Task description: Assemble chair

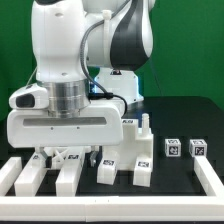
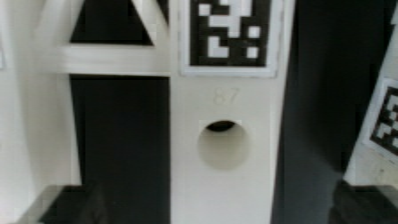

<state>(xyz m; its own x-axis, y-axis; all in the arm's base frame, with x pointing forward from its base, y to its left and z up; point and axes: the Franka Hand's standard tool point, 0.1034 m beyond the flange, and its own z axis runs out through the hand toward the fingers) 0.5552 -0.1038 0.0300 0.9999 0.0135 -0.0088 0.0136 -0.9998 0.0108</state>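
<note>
The robot's white two-finger gripper (image 1: 60,157) hangs low with its jaws spread wide and nothing between them, over the exterior view's left end of the matte white blocky plastic chair parts (image 1: 105,170) lying loose along the black desk (image 1: 190,115), a white tagged bar with a hole (image 2: 222,150) directly beneath it.

Glossy white rounded robot arm (image 1: 60,35): fat cylindrical shells, smooth, bright highlights. Glossy black joint casing (image 1: 132,42) on upper segment, white shell around it. Thin dark cable (image 1: 88,55) curving along white shell. Ribbed silver-grey wrist ring (image 1: 70,96), fine horizontal grooves. Pale grey camera block (image 1: 28,98) with dark slot, beside ring. Wide boxy white gripper (image 1: 68,152): flat front, rounded corners, short fingers beneath, detail unclear.
</note>
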